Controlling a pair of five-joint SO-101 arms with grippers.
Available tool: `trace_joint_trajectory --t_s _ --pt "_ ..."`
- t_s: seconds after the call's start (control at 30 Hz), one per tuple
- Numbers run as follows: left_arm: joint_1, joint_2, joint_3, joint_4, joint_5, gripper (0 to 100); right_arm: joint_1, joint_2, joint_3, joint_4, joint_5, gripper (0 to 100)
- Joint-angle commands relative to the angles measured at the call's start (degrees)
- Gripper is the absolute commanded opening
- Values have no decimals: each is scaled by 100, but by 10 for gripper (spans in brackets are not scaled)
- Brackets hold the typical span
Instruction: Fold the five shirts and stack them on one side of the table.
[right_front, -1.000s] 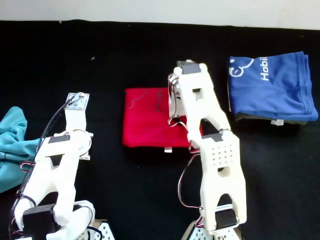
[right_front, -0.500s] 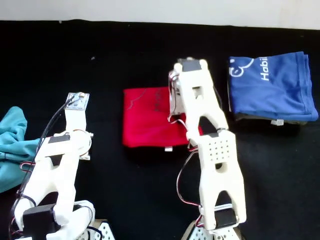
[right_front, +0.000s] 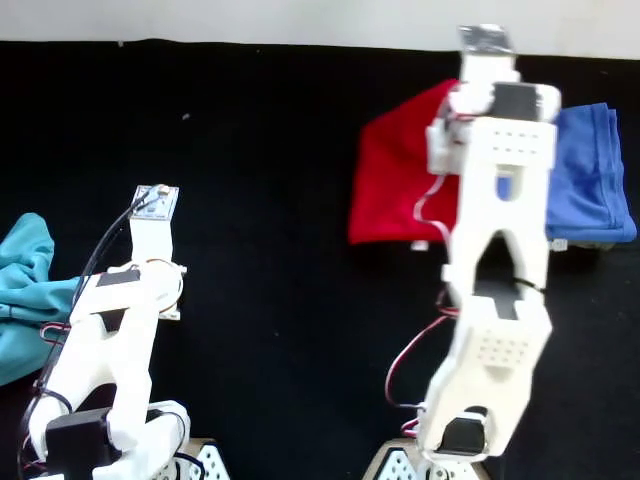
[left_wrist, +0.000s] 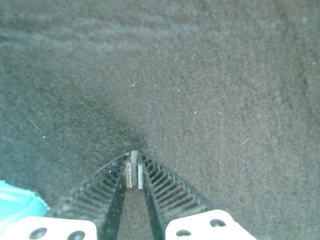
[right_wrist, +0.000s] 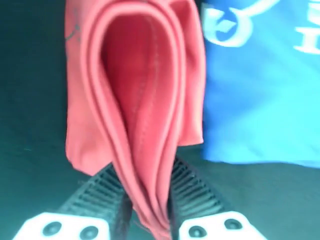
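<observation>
My right gripper (right_wrist: 146, 207) is shut on the folded red shirt (right_wrist: 137, 115), which hangs lifted off the table, its folds bulging open. From above, the red shirt (right_front: 395, 180) is at the back right, next to the folded blue shirt (right_front: 590, 175) on the stack; the right arm (right_front: 495, 200) covers part of both. The blue shirt (right_wrist: 260, 85) lies just right of the red one. My left gripper (left_wrist: 133, 170) is shut with nothing in it, over bare black cloth; the left arm (right_front: 120, 320) stands at the front left. A crumpled teal shirt (right_front: 25, 290) lies at the left edge.
Black cloth covers the table (right_front: 250, 130). A grey layer shows under the blue shirt at the stack's near edge (right_front: 520, 238). A teal corner (left_wrist: 15, 205) shows beside my left gripper.
The right arm has lifted the red shirt off the table's middle and swung it back and to the right, toward the blue stack. The left arm has not moved.
</observation>
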Motion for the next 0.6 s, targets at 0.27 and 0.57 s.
trace_joint_trajectory --t_s 0.27,0.57 --pt "66 -31 13 -167 -35 10 1675 1033 251 -708 1477 5" --pt "66 -31 13 -167 -35 10 1543 1499 -1165 4 1635 5"
